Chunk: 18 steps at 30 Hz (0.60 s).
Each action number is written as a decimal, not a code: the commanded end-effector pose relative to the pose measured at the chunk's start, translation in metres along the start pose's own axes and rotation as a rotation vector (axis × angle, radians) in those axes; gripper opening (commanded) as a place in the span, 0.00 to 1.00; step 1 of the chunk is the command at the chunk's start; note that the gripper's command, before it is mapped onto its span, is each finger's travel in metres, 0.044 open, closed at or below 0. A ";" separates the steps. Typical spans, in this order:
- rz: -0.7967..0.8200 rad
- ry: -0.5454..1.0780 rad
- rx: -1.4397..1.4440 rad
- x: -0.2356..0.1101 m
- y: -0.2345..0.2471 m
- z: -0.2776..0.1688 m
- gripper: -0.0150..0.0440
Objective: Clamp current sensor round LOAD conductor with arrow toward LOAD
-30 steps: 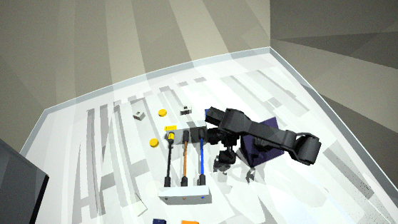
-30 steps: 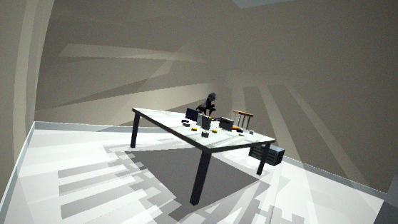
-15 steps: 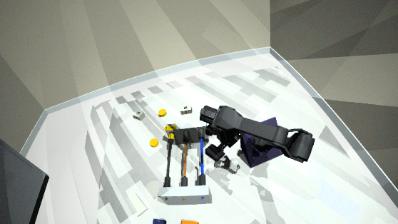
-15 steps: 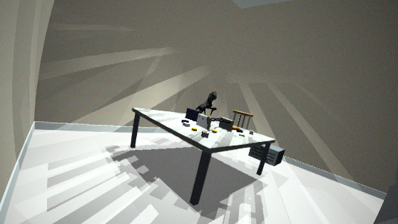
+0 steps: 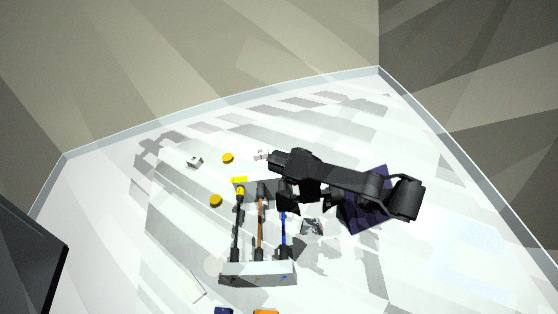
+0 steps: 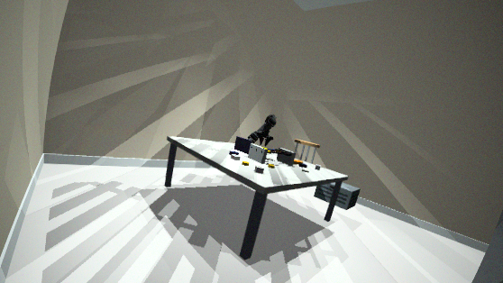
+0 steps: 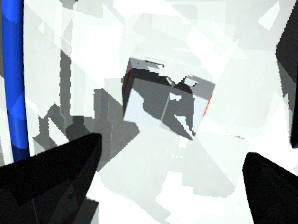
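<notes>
The grey split-core sensor (image 5: 309,225) (image 7: 166,99) stands on the table to the right of the blue conductor (image 5: 283,227) (image 7: 13,63); red edges show on it. It sits on none of the conductors. Three conductors run side by side from a white base block (image 5: 257,274): black (image 5: 236,225), orange (image 5: 259,225) and blue. A yellow marker (image 5: 239,179) lies at the far end of the black one; its text is too small to read. My gripper (image 5: 309,210) (image 7: 173,152) is open and empty, hanging above the sensor with a finger on each side, not touching it.
Two yellow discs (image 5: 227,158) (image 5: 215,200) and two small white boxes (image 5: 194,161) (image 5: 261,154) lie beyond the conductors. A purple mat (image 5: 370,210) lies under the arm. A flat white piece (image 5: 192,286) lies near the front edge. A dark box (image 5: 25,260) stands at the left.
</notes>
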<state>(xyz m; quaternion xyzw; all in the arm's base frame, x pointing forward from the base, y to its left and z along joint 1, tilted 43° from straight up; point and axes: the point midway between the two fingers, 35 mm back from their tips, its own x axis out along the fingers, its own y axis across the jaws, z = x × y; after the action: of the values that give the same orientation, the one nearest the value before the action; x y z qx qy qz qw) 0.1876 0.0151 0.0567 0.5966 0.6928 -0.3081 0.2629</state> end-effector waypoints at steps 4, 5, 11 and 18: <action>-0.025 -0.011 0.189 0.000 0.008 0.002 0.80; -0.024 -0.012 0.189 0.002 0.008 0.002 0.80; -0.024 -0.012 0.189 0.012 0.009 0.002 0.80; -0.023 -0.012 0.189 0.023 0.009 0.002 0.80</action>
<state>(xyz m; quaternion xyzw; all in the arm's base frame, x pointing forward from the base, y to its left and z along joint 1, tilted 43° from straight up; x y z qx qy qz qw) 0.1955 0.0249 0.0420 0.6078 0.6660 -0.3770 0.2119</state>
